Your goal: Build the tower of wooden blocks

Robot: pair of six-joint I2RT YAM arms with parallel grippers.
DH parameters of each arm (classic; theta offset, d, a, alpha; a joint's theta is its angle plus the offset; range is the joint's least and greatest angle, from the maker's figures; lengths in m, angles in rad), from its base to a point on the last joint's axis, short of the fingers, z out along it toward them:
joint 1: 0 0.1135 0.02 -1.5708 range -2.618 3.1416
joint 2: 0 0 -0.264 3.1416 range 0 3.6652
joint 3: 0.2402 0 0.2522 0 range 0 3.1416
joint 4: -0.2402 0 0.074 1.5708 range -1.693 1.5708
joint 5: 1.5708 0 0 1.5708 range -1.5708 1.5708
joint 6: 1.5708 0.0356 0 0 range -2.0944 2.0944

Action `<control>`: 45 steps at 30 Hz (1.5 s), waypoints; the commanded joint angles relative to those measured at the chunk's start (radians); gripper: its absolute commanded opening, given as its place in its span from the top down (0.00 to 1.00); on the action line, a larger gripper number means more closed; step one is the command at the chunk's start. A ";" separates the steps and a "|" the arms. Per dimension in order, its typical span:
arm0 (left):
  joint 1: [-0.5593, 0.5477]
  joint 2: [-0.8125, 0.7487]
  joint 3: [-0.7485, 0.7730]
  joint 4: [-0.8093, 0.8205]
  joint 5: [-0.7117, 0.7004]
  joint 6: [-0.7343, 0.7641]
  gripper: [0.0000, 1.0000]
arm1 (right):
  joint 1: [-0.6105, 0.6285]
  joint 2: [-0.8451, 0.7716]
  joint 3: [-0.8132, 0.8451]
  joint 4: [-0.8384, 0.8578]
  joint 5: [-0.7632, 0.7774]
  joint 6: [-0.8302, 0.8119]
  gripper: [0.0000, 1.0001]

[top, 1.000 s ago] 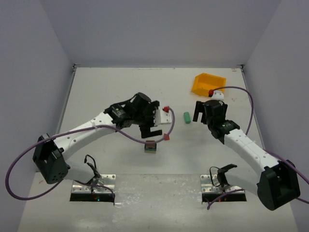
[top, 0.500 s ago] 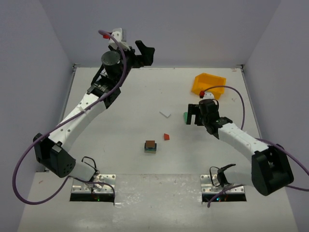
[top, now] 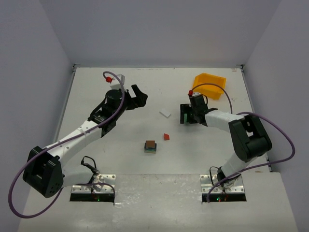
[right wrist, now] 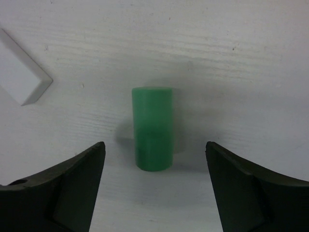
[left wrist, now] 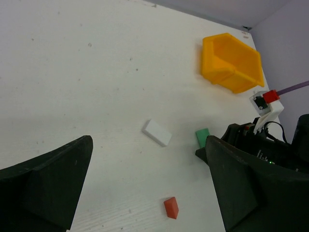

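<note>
- Pale table between grey walls. The wood block tower, a brown piece on a green one, stands mid-table.
- Left gripper hovers behind and left of the tower. Its jaws are spread wide with nothing between them.
- Red block lies just right of the tower, a little behind it and not touching.
- White block lies flat further behind the tower, slightly right.
- Green block lies on its side behind and right of the tower, past the white block. The right gripper straddles it with jaws parted, a gap showing on each side.
- Yellow bin sits farthest right of the tower, near the back edge.
</note>
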 commanded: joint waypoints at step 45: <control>-0.241 0.287 0.096 0.323 0.587 -0.106 0.30 | 0.005 -0.600 -0.599 0.983 -0.752 -0.306 0.87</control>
